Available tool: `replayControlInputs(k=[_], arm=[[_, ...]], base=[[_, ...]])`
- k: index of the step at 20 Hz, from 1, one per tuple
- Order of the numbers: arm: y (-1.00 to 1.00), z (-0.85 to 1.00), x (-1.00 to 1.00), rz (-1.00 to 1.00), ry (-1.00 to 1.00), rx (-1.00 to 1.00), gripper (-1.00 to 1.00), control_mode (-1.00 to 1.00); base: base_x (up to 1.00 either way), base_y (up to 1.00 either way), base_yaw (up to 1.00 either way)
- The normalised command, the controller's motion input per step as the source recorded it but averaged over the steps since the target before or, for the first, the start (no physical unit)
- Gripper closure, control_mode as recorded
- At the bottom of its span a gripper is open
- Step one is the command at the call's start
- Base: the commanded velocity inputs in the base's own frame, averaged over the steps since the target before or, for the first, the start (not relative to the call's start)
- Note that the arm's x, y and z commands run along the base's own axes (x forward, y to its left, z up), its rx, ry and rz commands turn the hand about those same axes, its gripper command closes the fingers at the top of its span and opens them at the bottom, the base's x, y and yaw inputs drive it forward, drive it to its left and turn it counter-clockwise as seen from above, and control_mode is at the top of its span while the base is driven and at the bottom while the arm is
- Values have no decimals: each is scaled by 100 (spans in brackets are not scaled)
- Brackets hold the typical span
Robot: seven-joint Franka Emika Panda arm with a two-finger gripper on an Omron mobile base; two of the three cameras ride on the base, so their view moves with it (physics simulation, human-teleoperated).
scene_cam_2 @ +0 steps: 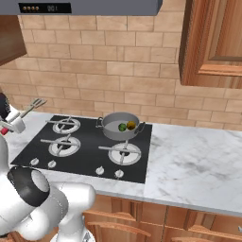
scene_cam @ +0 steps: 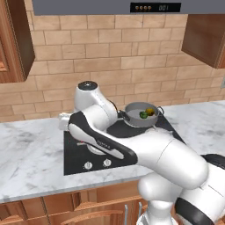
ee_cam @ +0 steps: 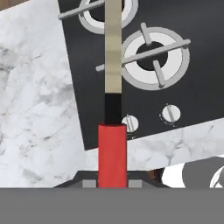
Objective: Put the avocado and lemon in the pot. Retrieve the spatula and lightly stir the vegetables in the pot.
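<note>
Red and thin, the spatula (ee_cam: 112, 127) handle sits squeezed between the two fingertips of the gripper (scene_cam_2: 10, 124), which is closed tight on it. Its silver head points away from the hand, up over the black stove (scene_cam_2: 90, 142). Far off past the hand, the grey pot (scene_cam_2: 121, 125) sits on a back burner with the yellow lemon (scene_cam_2: 131, 125) and a green piece inside.

Glossy white rounded arm (scene_cam: 167, 158), dark joint bands, grey cap
</note>
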Motion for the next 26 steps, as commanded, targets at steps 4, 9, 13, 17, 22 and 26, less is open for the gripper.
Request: replayControlInputs(k=[4, 9, 13, 17, 22, 26], arm=[[-57, 25, 2, -18, -5, 0, 100, -100], [-61, 24, 18, -9, 9, 0, 100, -100], [-58, 33, 12, -2, 21, 0, 100, -100], [-52, 30, 7, 0, 22, 2, 100, -100], [-27, 11, 5, -2, 20, 11, 100, -100], [-16, 15, 1, -1, 8, 21, 100, -100]], base=[[0, 0, 0], [0, 0, 0], [0, 0, 0], [0, 0, 0], [0, 0, 0], [0, 0, 0]])
